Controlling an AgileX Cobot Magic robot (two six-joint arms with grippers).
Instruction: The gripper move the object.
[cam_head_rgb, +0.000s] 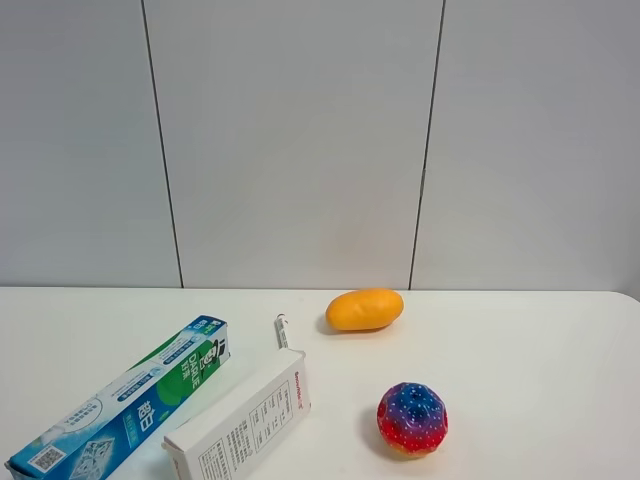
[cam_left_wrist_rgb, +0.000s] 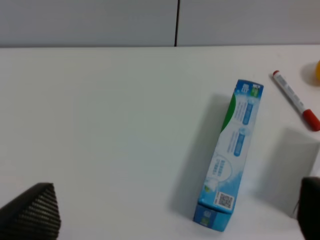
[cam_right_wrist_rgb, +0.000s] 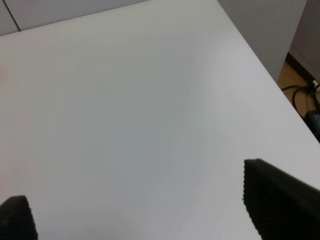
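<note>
Your box (cam_head_rgb: 243, 423) lies flat on the white table (cam_head_rgb: 540, 350), free of both grippers; neither arm shows in the high view. It sits at an angle, its printed face to the right and the red lettering along its far edge. In the left wrist view only a white sliver of it may show at the frame edge, just beyond the right-hand fingertip, but you cannot be sure of that. The toothpaste box (cam_head_rgb: 128, 408) lies just beside the box, roughly parallel to it, and ahead of your left gripper (cam_left_wrist_rgb: 177, 220), nearer to its right-hand fingertip (cam_left_wrist_rgb: 311, 207) than to the other one. A marker (cam_head_rgb: 282, 330) with a red cap lies past the far end of the box, near it but apart; the left wrist view shows it (cam_left_wrist_rgb: 296, 100) beyond the toothpaste box. A mango (cam_head_rgb: 365, 309) rests farther back, well apart from the box, and a red-and-blue ball (cam_head_rgb: 411, 418) sits level with the box on its other side, also well apart. Your left gripper's fingers stand wide apart with nothing between them, above bare table. Your right gripper (cam_right_wrist_rgb: 137, 212) is likewise spread wide and holds nothing; under it you see only bare table, with the table's edge and some cables (cam_right_wrist_rgb: 302, 97) on the floor off to one side.
</note>
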